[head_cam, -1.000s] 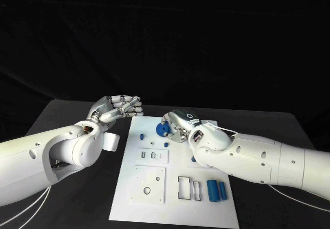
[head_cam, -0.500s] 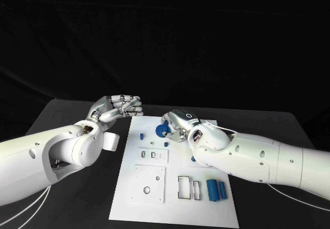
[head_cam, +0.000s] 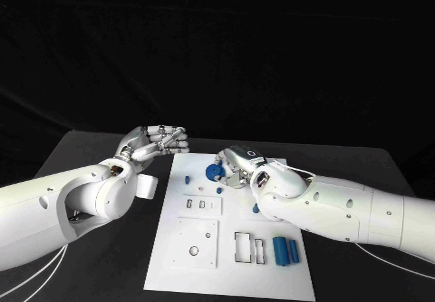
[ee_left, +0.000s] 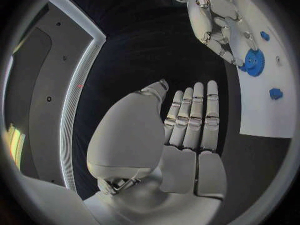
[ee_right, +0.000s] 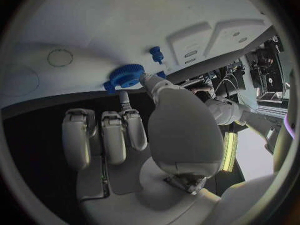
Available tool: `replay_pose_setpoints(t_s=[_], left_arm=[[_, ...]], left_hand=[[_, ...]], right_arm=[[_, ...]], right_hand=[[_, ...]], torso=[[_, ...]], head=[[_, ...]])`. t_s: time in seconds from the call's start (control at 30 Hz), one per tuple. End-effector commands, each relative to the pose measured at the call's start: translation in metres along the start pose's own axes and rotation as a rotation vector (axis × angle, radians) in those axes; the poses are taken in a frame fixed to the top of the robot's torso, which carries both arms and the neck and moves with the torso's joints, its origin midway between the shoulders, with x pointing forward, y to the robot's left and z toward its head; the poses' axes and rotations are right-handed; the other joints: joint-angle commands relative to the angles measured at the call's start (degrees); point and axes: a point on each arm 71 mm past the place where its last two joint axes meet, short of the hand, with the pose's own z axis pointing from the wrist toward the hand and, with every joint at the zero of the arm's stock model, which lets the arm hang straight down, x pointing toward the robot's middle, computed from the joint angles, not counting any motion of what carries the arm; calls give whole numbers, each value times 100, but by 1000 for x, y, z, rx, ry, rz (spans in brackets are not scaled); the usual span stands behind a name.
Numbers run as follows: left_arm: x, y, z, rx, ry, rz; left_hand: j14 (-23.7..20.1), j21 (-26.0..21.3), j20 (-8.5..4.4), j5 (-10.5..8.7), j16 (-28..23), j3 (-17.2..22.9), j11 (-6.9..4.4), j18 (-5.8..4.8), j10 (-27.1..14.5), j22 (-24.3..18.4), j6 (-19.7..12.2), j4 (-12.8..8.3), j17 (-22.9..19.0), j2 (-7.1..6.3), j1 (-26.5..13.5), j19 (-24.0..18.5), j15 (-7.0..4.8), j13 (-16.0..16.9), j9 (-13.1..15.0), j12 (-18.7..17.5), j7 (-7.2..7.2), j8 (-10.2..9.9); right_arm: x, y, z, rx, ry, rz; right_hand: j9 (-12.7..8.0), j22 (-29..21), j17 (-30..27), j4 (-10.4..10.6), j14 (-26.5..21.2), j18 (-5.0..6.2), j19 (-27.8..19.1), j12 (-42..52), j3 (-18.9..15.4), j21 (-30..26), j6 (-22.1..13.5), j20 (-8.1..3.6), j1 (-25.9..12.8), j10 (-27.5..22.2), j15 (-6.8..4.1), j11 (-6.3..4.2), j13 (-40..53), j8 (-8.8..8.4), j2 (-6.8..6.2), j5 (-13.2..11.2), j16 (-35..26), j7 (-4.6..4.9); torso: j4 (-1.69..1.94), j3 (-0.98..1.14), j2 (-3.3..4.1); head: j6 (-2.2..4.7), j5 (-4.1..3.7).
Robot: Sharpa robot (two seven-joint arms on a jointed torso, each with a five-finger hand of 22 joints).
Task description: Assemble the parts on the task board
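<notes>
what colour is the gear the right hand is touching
Blue. The gear shows best in the right wrist view, at the tips of the right hand.

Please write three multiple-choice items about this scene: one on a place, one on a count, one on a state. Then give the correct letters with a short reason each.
1. Where is the blue gear?
A. at the far end of the task board
B. on the black table
C. in the left hand

2. How many blue cylinders lie side by side near the board's near right corner?
A. none
B. two
C. five

3. What is the left hand doing?
A. holding a gear
B. pressing the board
C. holding nothing, beside the board

Answers: 1 A, the gear sits at the right hand fingers. 2 B, the head view shows a pair. 3 C, its palm is empty.
</notes>
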Motion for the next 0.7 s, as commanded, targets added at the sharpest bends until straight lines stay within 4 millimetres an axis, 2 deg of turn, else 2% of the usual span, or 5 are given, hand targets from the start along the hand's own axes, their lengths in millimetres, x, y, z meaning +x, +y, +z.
replay_pose_setpoints(t_s=[0.03, 0.27, 0.43, 0.57, 0.7], left_arm=[[2, -1, 1, 6, 19, -9], [-2, -1, 0, 7, 10, -4], [-5, 0, 1, 7, 4, -2], [-6, 1, 2, 8, 5, -4], [-5, 3, 3, 6, 9, -8]], left_hand=[[-18, -34, 22, -35, -30, 36, 31, 74, 15, -9, -41, 12, 5, -45, 5, 16, 21, 1, 8, -28, 42, -27], [-18, -34, 22, -35, -30, 36, 31, 74, 15, -9, -41, 12, 5, -45, 5, 16, 21, 1, 8, -28, 42, -27], [-18, -34, 22, -35, -30, 36, 31, 74, 15, -9, -41, 12, 5, -45, 5, 16, 21, 1, 8, -28, 42, -27], [-18, -34, 22, -35, -30, 36, 31, 74, 15, -9, -41, 12, 5, -45, 5, 16, 21, 1, 8, -28, 42, -27], [-23, -37, 23, -34, -38, 45, 31, 74, 17, -14, -42, 8, 12, -47, 5, 14, 22, 1, 9, -35, 41, -29]], right_arm=[[-5, -7, -6, 12, -30, 38], [-36, -32, -29, -17, -149, 182], [-61, -62, -54, 1, -126, 348], [-68, -80, -69, 17, -96, 418], [-72, -102, -83, 44, -62, 448]], right_hand=[[13, 940, 1292, 48, 549, -86, 192, 12, -44, -5, 55, 34, -85, 121, 16, 6, 841, -24, 5, 21, 6, -3], [17, 913, 1263, 22, 543, -77, 172, -3, -102, -35, 28, 29, -15, 112, 12, 5, 832, -77, 31, -71, -2, -1], [34, 684, 1143, -171, 512, -6, -14, -96, 42, -270, 37, 36, 251, 38, 23, 20, 758, -137, 96, -6, -42, 22], [42, 603, 1090, -269, 499, 20, -83, -132, 100, -358, 54, 40, 331, 7, 27, 24, 729, -154, 67, 16, -61, 27], [47, 581, 1086, -352, 497, 26, -103, -168, 129, -388, 62, 42, 383, -23, 29, 27, 700, -173, 18, 43, -64, 31]], torso=[[-1, 9, -11], [-54, 23, -43], [-121, 57, -98], [-163, 88, -135], [-200, 129, -177]], head=[[26, -5], [59, 6], [73, 16], [65, 25], [42, 19]])
